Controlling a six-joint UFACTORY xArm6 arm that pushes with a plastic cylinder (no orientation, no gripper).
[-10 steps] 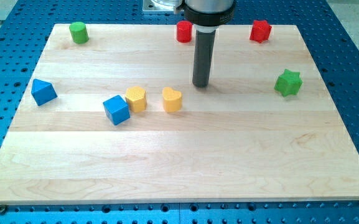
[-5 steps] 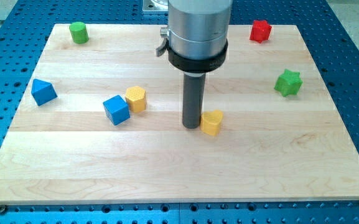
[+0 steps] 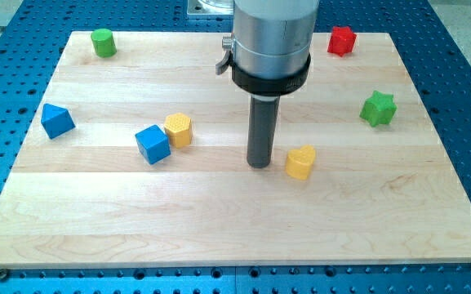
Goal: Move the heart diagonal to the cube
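Observation:
The yellow heart (image 3: pixel 300 162) lies right of the board's middle. The blue cube (image 3: pixel 153 144) sits left of the middle, with a yellow hexagonal block (image 3: pixel 178 129) touching its upper right corner. My tip (image 3: pixel 259 164) rests on the board just left of the heart, with a small gap between them, and well to the right of the cube.
A blue triangular block (image 3: pixel 57 120) lies near the left edge. A green cylinder (image 3: pixel 102 42) sits at the top left. A red star (image 3: pixel 342 39) is at the top right and a green star (image 3: pixel 378 109) at the right. The arm's grey body (image 3: pixel 271 37) hides part of the top middle.
The heart has slid down and to the right across the board. My tip came across the board from behind the heart, went past its left side, and now stands a little apart from it.

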